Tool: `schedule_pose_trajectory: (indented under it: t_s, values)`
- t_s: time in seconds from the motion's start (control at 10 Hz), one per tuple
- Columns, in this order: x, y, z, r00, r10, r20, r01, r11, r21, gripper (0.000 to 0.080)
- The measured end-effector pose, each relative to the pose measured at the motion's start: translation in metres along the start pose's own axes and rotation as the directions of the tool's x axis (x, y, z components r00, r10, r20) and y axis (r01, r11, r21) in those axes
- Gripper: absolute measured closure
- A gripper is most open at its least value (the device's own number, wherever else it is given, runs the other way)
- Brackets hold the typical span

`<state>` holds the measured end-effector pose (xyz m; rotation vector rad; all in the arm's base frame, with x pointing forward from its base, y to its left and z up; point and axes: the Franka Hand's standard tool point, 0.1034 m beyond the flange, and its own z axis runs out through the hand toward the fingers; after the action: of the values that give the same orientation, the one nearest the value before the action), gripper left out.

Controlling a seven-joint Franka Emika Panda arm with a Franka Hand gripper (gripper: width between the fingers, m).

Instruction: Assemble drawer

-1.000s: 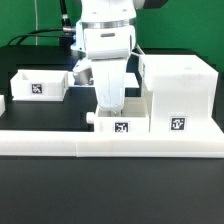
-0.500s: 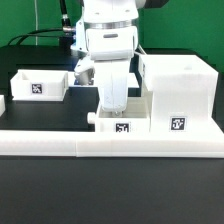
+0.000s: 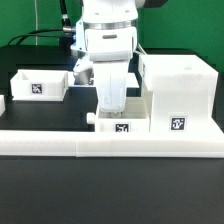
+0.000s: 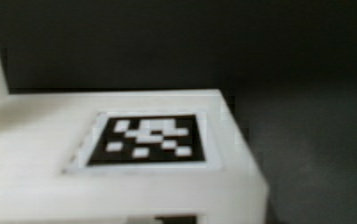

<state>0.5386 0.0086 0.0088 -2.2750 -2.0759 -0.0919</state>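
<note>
The large white casing (image 3: 177, 95) stands at the exterior view's right, with a tag on its front. A small white slide-in box (image 3: 120, 124) with a tag sits against the casing's left side, a small knob at its left end. My gripper (image 3: 109, 108) reaches straight down onto this box, and its fingers hide only part of the box's open top. The exterior view does not show whether the jaws are open or shut. The wrist view shows only a blurred white tagged surface (image 4: 154, 140) close below. A second open-top box (image 3: 40, 85) stands at the left.
A long low white L-shaped rail (image 3: 110, 143) runs across the front, just before the boxes. Black cables hang at the back left. A small white part (image 3: 2, 104) shows at the left edge.
</note>
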Motion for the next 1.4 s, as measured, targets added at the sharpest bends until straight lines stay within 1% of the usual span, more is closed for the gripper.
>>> schedule_pose_trajectory:
  t_s: [0.3, 0.4, 0.5, 0.9, 1.1, 1.4]
  values:
    - [0.001, 0.0, 0.0, 1.0, -0.005, 0.001, 0.005, 1.0, 0.003, 0.0757]
    - [0.003, -0.002, 0.0, 0.999, -0.038, 0.013, 0.037, 0.999, 0.017, 0.0757]
    - [0.006, -0.002, 0.0, 0.998, -0.057, 0.018, 0.057, 0.998, 0.015, 0.0757]
    - [0.004, -0.002, 0.0, 0.998, -0.053, 0.018, 0.053, 0.998, 0.015, 0.0757]
    - [0.012, 0.002, 0.001, 1.0, -0.007, 0.013, 0.007, 1.0, 0.007, 0.0757]
    - [0.013, 0.003, 0.002, 0.999, 0.031, 0.013, -0.031, 0.999, 0.007, 0.0757]
